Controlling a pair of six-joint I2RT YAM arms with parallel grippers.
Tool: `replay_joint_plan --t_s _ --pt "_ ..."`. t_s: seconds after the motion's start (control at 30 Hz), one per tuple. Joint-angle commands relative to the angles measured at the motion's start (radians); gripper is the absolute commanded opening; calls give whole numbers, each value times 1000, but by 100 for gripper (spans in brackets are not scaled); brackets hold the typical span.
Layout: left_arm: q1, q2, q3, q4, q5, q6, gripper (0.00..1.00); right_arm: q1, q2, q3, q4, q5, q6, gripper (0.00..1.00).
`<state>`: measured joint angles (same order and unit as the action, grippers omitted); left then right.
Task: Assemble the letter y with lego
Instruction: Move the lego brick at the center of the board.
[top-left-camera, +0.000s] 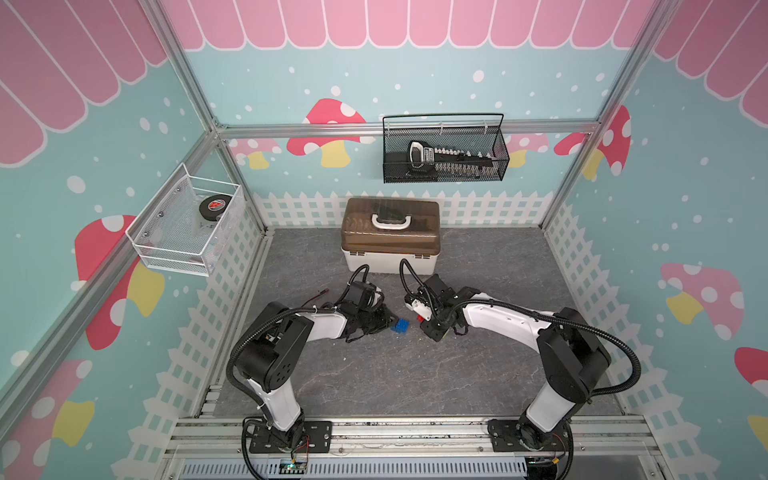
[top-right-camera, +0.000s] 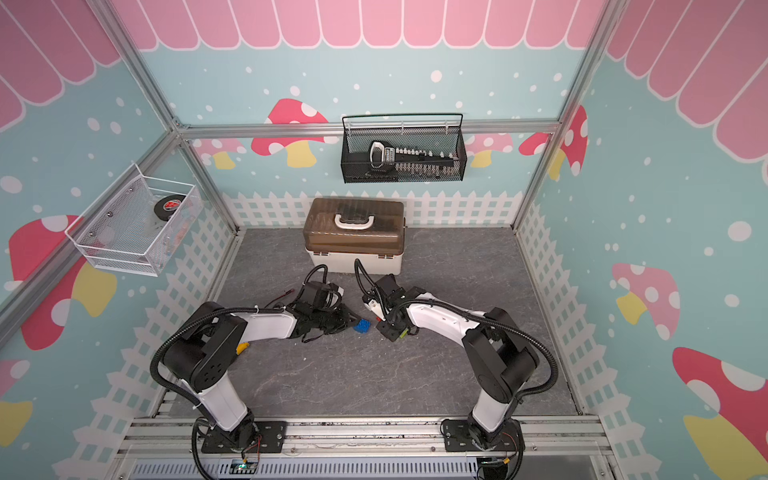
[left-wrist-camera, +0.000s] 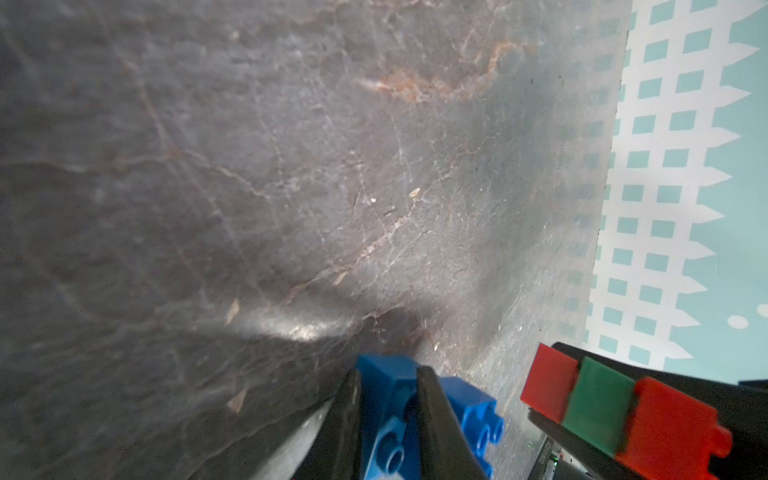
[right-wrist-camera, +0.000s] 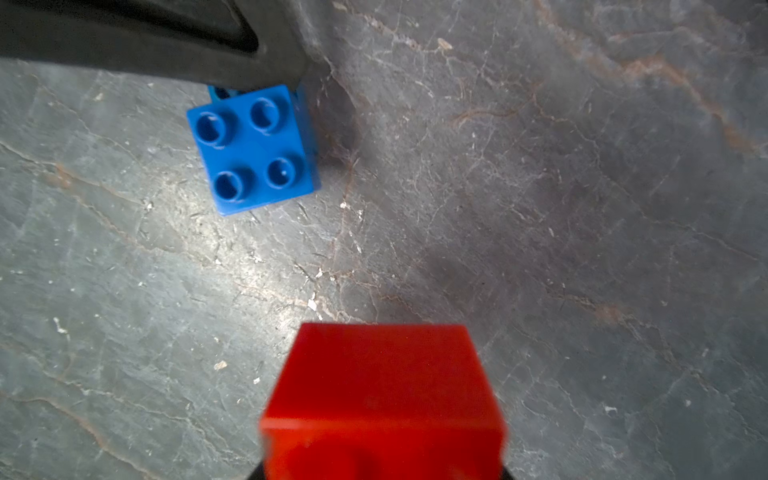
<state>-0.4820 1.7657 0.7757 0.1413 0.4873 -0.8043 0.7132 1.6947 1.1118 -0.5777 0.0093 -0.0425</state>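
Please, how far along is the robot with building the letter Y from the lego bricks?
Done: a red, green and red piece is already joined, and the right gripper is shut on it. In hand: the left gripper is shut on a blue brick on the table, with a second blue brick right beside it. Left: the blue bricks are not yet on that piece, so the Y is unfinished.
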Motion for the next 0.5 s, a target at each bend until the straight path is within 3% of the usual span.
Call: replay_joint_plan --t_s 0.0,0.47 --pt "-2 6 -50 -86 -36 3 21 -2 -23 -16 0 10 7 32" --pt "-9 -112 -172 -98 -52 -29 22 -2 -22 -20 1 4 18 32"
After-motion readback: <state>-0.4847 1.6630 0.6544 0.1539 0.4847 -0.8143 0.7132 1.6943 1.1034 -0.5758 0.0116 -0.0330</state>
